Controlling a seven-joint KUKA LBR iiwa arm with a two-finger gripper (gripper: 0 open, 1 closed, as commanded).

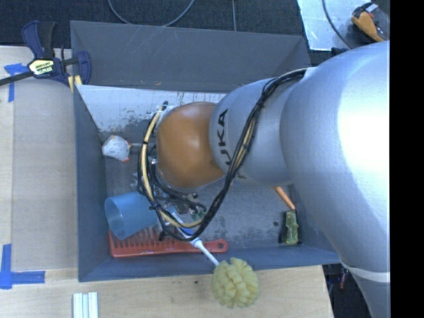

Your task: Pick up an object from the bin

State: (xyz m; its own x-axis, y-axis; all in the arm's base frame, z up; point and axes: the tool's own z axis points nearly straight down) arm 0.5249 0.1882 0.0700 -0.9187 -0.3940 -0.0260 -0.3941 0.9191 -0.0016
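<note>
Where the arm [311, 131] reaches in from the right, its orange wrist cover [185, 144] and cable bundle [149, 177] hide most of the gripper [173, 216], so whether the claw is released or clenched cannot be told. The gripper is positioned over the near left part of the bin [89, 197]. Nearest items:
- blue cup [127, 216], on its side, just beside the gripper on the left
- red comb [142, 247], along the near wall, just beside the cup
- brush [235, 282], white handle crossing the comb's end, yellow-green head beyond the near rim

A white crumpled item [116, 148] lies at the far left; an orange stick [285, 196] and a small green item [290, 227] lie at the right
</note>
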